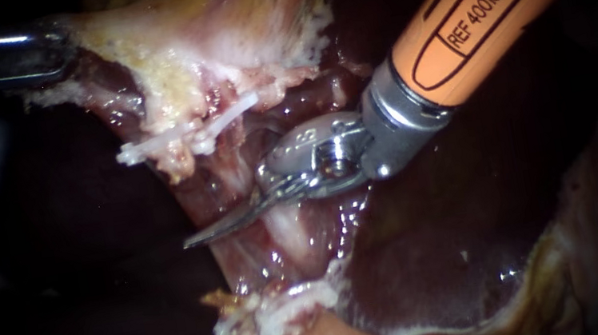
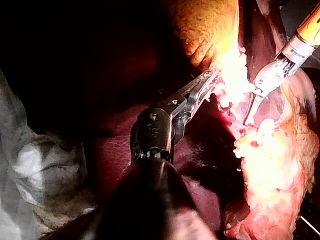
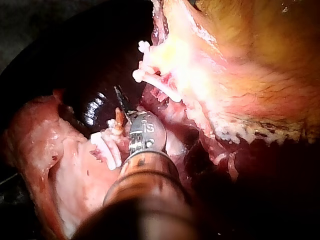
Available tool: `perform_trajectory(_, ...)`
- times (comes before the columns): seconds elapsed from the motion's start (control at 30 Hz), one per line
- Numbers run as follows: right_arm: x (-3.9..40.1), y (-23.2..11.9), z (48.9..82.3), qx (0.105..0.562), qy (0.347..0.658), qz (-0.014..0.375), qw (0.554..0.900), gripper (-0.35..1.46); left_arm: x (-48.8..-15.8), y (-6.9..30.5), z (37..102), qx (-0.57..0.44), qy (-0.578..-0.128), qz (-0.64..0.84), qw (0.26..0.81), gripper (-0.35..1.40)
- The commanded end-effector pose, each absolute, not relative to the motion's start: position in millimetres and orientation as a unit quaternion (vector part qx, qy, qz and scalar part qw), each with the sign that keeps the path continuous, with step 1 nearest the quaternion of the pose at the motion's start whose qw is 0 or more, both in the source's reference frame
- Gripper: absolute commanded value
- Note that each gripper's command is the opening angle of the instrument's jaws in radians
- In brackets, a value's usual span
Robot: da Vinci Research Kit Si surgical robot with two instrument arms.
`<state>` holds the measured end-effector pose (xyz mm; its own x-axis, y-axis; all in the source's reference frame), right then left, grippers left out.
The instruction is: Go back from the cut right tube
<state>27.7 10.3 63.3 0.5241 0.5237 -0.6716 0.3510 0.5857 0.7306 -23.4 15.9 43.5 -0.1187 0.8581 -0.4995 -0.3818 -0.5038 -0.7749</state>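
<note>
right instrument: orange shaft in from upper right, wrist bent, blades closed and empty, lying across pink tube | white clips just above the blades | left instrument: jaws clamped on pale tissue

We see light pooled mid-frame in the endoscope view, left side black; glare bleaches the pale tissue in the left wrist view.
</note>
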Motion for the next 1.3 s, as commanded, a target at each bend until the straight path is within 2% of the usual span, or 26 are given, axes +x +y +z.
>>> perform_trajectory(0.03,27.7,10.3,63.3,0.452,0.484,0.058,0.747,-0.35,-23.4,15.9,43.5,-0.499,-0.238,0.709,0.437,-0.35)
perform_trajectory(0.13,27.6,10.3,63.3,0.452,0.484,0.057,0.747,-0.35,-23.4,15.9,43.5,-0.499,-0.239,0.709,0.437,-0.35)
perform_trajectory(0.17,27.6,10.2,63.2,0.447,0.485,0.061,0.749,-0.27,-23.4,15.9,43.5,-0.499,-0.239,0.709,0.437,-0.35)
perform_trajectory(0.2,27.7,10.2,63.2,0.439,0.487,0.068,0.752,0.22,-23.4,15.9,43.5,-0.499,-0.239,0.709,0.437,-0.35)
perform_trajectory(0.27,27.7,10.0,63.0,0.412,0.493,0.09,0.761,1.03,-23.4,15.9,43.5,-0.499,-0.239,0.709,0.437,-0.35)
perform_trajectory(0.3,27.7,9.9,62.9,0.399,0.495,0.101,0.765,1.19,-23.4,15.9,43.5,-0.499,-0.239,0.709,0.437,-0.35)
perform_trajectory(0.37,27.8,9.9,62.8,0.382,0.496,0.12,0.77,1.35,-23.3,15.9,43.6,-0.5,-0.239,0.709,0.437,-0.35)
perform_trajectory(0.63,25.9,9.3,62.3,0.349,0.492,0.167,0.78,1.45,-23.3,15.9,43.7,-0.5,-0.239,0.709,0.437,-0.35)
perform_trajectory(0.73,23.4,8.4,61.4,0.274,0.493,0.168,0.808,1.45,-23.3,15.9,43.8,-0.5,-0.238,0.709,0.436,-0.35)
perform_trajectory(0.83,20.8,8.2,60.3,0.231,0.462,0.152,0.843,1.45,-23.3,15.9,43.8,-0.5,-0.238,0.709,0.436,-0.35)
perform_trajectory(0.97,16.9,8.8,58.8,0.2,0.423,0.135,0.874,1.45,-23.3,15.9,43.8,-0.5,-0.238,0.709,0.436,-0.35)
perform_trajectory(1.13,12.4,10.1,57.4,0.178,0.411,0.143,0.882,1.45,-23.3,15.9,43.9,-0.5,-0.238,0.709,0.436,-0.35)
perform_trajectory(1.3,10.4,10.8,57.2,0.17,0.402,0.146,0.888,1.45,-23.3,15.8,44.1,-0.5,-0.238,0.71,0.436,-0.35)
